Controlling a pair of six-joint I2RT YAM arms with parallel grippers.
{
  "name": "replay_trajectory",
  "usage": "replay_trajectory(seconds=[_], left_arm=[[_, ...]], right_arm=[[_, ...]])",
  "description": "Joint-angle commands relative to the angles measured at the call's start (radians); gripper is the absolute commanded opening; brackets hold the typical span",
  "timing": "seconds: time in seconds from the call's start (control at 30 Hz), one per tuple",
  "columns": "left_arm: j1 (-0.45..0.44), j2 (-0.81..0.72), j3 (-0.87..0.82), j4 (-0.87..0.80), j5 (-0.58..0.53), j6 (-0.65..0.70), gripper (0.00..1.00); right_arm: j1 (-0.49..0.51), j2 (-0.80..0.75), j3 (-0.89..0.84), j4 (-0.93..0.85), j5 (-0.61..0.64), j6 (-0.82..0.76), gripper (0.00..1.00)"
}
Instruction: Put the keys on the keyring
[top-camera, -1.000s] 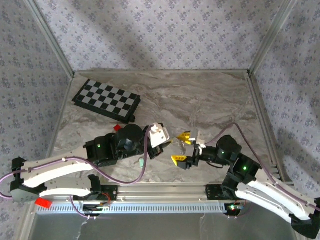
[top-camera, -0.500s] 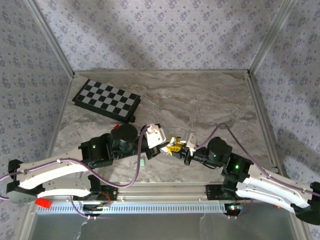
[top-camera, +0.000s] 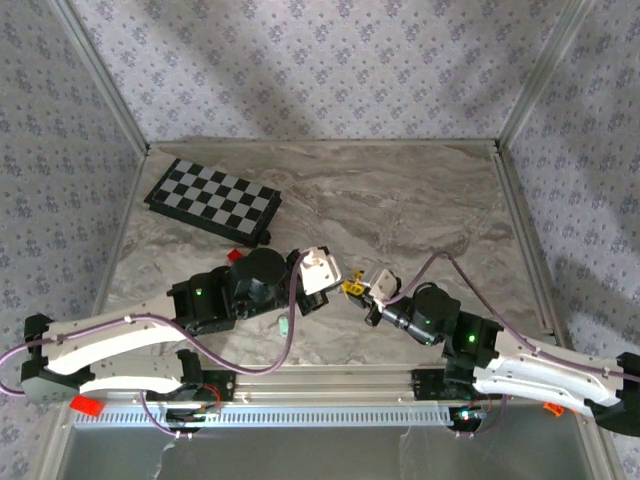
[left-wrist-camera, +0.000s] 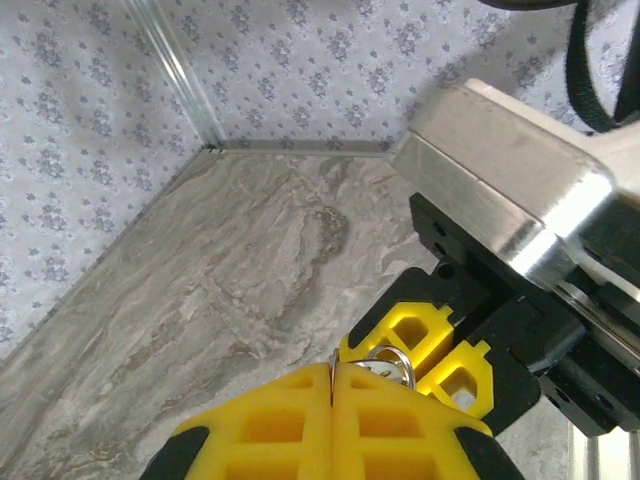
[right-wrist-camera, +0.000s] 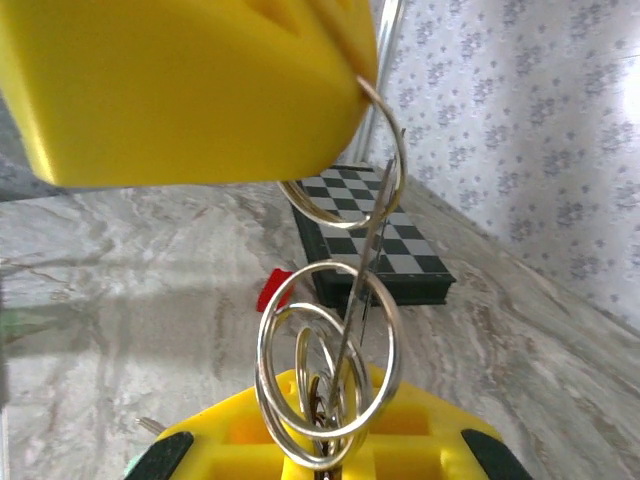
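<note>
Both pincers are nose to nose mid-table.

Left pincer (left-wrist-camera: 332, 378): fully closed, yellow jaws pressed flat together, pinching the edge of the top loop of the keyring (right-wrist-camera: 335, 400).

Right pincer (right-wrist-camera: 320, 430): closed as well. The rest of the loops stand up out of its tips (several nested wire rings, can't count them cleanly).

So the keyring is strung between the two sets of tips, up off the table (top-camera: 400, 200), and both have hold of it. The top loop hangs from the left pincer just above the bigger loops over the right pincer. I can't tell whether they're linked. A straight wire (right-wrist-camera: 365, 250) runs down through the stack, and I can't tell what it belongs to.

Key (top-camera: 285, 325): a small pale-green piece lying flat on the table behind the left pincer, on the near side beside that arm's wrist. It's well apart from the rings, not on the keyring, and neither pincer is touching it.

Chessboard (top-camera: 212, 200) lies flat beyond the left pincer, toward the far-left corner. Small red block (top-camera: 234, 255) sits just at the board's near edge, between the board and the left pincer's wrist.
</note>
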Motion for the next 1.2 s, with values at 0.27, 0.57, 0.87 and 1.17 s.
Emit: replay_trajectory(seconds=[0.27, 0.57, 0.87, 1.17], left_arm=[[-0.007, 0.035, -0.02, 0.137, -0.12, 0.01, 0.0], [-0.007, 0.04, -0.093, 0.288, -0.112, -0.04, 0.0], [-0.007, 0.018, -0.176, 0.447, -0.076, -0.105, 0.0], [-0.005, -0.088, -0.237, 0.501, 0.051, -0.057, 0.0]], right_arm=[[0.06, -0.006, 0.036, 0.073, 0.185, -0.071, 0.0], [0.061, 0.012, 0.045, 0.077, 0.201, -0.067, 0.0], [0.067, -0.038, 0.039, 0.054, 0.09, -0.063, 0.07], [0.066, -0.286, 0.071, -0.137, -0.174, -0.023, 0.71]])
